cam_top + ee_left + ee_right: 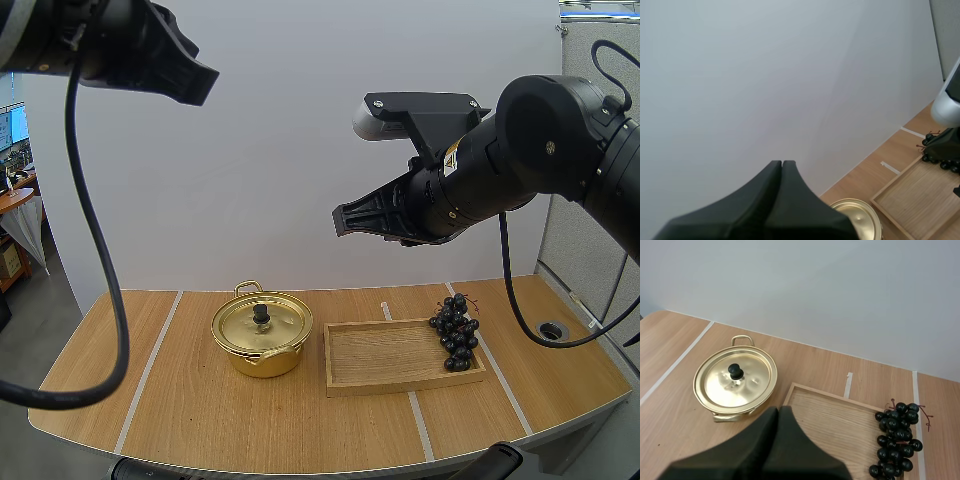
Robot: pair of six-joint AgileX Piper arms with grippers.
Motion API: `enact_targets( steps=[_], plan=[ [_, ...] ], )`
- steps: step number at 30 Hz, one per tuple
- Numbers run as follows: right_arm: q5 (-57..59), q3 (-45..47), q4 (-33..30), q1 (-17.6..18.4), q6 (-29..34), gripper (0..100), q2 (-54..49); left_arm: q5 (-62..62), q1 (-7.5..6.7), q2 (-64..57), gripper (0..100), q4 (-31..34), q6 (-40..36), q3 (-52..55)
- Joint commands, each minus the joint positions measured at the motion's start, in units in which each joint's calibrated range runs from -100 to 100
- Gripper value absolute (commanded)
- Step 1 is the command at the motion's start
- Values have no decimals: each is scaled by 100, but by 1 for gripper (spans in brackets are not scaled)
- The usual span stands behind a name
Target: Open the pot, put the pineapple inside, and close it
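— So, which step are you on?
— The last, by my reading: the pot is closed again. On the table (180, 400) the wooden tray (385, 358) lies right of centre, and the gold pot (262, 345) sits just left of it with its lid (262, 322) on. You have no pineapple in view. The fruit is a bunch of dark grapes (455, 333) lying across the tray's right edge. Both your arms hang high above the table. The left gripper (200, 82) and the right gripper (340, 220) are each pressed into one wedge, holding nothing.
— And the next move?
— Probably you draw both arms back to rest, fingers shut.
— How do the views differ?
— The high view gives you both arms' height. The right wrist view looks down on pot, tray and grapes together. The left wrist view catches the pot's rim, a tray corner and a few grapes.
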Motion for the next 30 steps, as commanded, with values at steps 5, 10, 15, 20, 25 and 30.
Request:
enact_targets(
  steps=[5,10,15,20,25,30],
  plan=[
    [-662,6,-371,-20,369,0,-534,-1237,-7,-633,0,-761,-372,1551],
    [-842,6,-1179,-20,787,0,-907,-1572,-7,-779,0,-761,-918,2171],
    [-842,6,-1228,-20,808,0,-1289,-1973,-7,-806,0,-761,-984,2480],
    [-842,6,-1228,-20,808,0,-1667,-2070,-7,-952,0,-761,-1106,2480],
    [-842,6,-1228,-20,827,0,-1941,-2110,-7,-1389,0,-761,-1106,2480],
    [-819,118,-1228,-63,827,0,-2057,-2234,-7,-1935,0,-751,-1106,2480]
  ],
)
